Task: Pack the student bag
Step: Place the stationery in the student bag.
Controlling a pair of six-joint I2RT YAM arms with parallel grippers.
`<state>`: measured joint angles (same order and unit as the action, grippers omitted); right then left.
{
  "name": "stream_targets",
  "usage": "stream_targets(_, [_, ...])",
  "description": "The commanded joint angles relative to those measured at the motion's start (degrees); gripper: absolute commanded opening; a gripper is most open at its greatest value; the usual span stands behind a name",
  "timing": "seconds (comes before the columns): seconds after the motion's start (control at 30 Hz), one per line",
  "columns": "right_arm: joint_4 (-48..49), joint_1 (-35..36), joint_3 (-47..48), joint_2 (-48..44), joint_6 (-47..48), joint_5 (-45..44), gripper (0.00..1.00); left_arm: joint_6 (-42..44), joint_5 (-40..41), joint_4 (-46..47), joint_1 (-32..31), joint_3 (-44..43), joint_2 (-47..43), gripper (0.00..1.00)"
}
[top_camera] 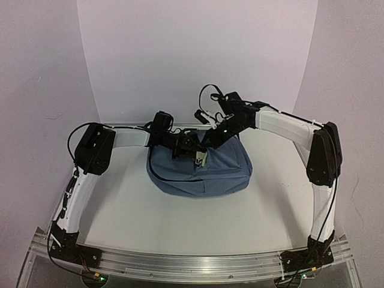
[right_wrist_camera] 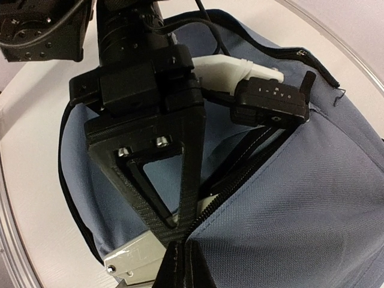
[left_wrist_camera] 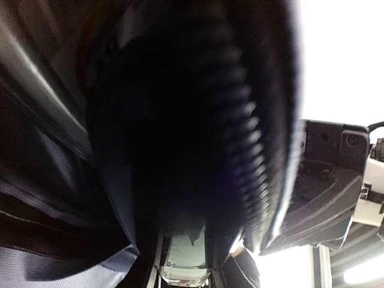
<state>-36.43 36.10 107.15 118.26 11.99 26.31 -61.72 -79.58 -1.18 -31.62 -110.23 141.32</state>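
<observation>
The student bag (top_camera: 201, 173), slate-blue with a black zipper, lies slumped at the middle of the table. Both grippers meet at its top opening. My left gripper (top_camera: 196, 152) reaches in from the left; in the right wrist view its black triangular finger (right_wrist_camera: 153, 180) presses against the zipper edge (right_wrist_camera: 240, 174), and the jaws look closed on a pale object. The left wrist view is mostly dark zipper and lining (left_wrist_camera: 240, 120). My right gripper (right_wrist_camera: 178, 270) is shut, pinching the black zipper end where the blue fabric (right_wrist_camera: 300, 210) folds. The inside of the bag is hidden.
The white table (top_camera: 132, 210) extends around the bag on all sides. An aluminium rail (top_camera: 192, 263) runs along the near edge with both arm bases on it. Black cables (top_camera: 207, 93) loop above the right wrist.
</observation>
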Motion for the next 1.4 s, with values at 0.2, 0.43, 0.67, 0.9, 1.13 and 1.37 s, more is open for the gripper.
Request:
stream_targets(0.2, [-1.7,3.0,1.8,-3.9,-3.4,8.8,0.00,-0.4,16.1,12.6,2.2,-2.6,-2.0,0.00])
stream_targets(0.43, [-3.2,3.0,4.1,-3.0,-4.1,11.6,0.00,-2.1,17.7,15.2,2.0,-0.9,-1.6,0.00])
stream_targets(0.67, [-3.4,3.0,9.8,0.9,-6.4,12.0,0.00,0.9,21.8,10.4,0.1,-2.9,-1.3,0.05])
stream_targets(0.9, [-3.6,1.8,7.6,-0.2,-4.7,9.9,0.00,11.8,23.9,-4.4,0.1,0.3,-7.4,0.36])
stream_targets(1.13, [-3.3,1.5,5.7,-0.5,-4.4,8.7,0.00,15.4,30.3,-14.2,0.5,1.0,-10.2,0.57])
stream_targets(1.37, [-3.3,1.3,5.2,-0.6,-4.4,8.7,0.00,17.2,32.4,-17.5,0.5,2.5,-12.0,0.52])
